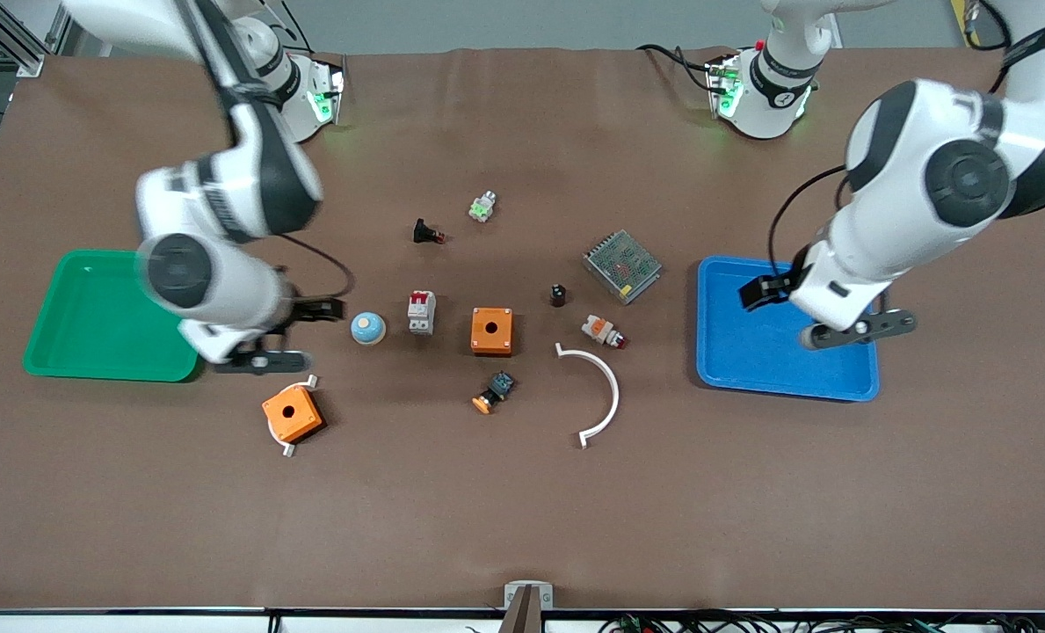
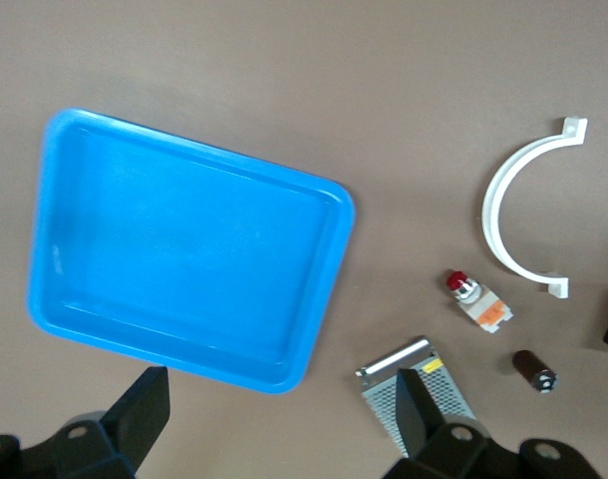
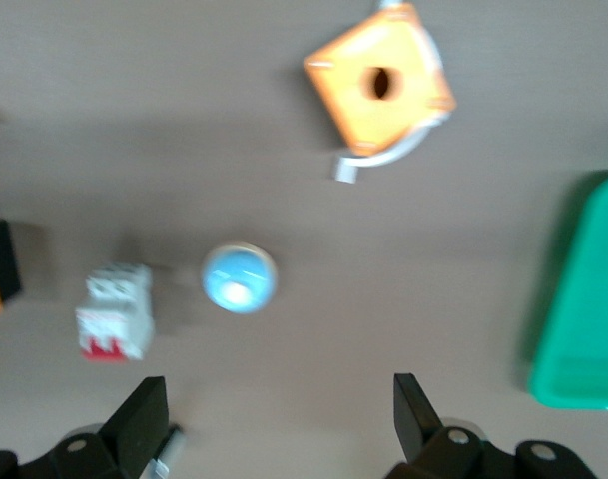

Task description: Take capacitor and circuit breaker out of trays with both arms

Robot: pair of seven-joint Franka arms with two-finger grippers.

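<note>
Front camera looked down from high across the table [image 1: 522,527]; both wrist cameras faced downward, the right one seeing tabletop near the breaker [image 1: 422,311].

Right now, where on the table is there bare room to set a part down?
Both trays are empty: the blue tray under the left tool and the green tray beside the right tool. Bare cloth runs nearer the camera than the white clamp. It is crowded around the breaker and capacitor.
</note>
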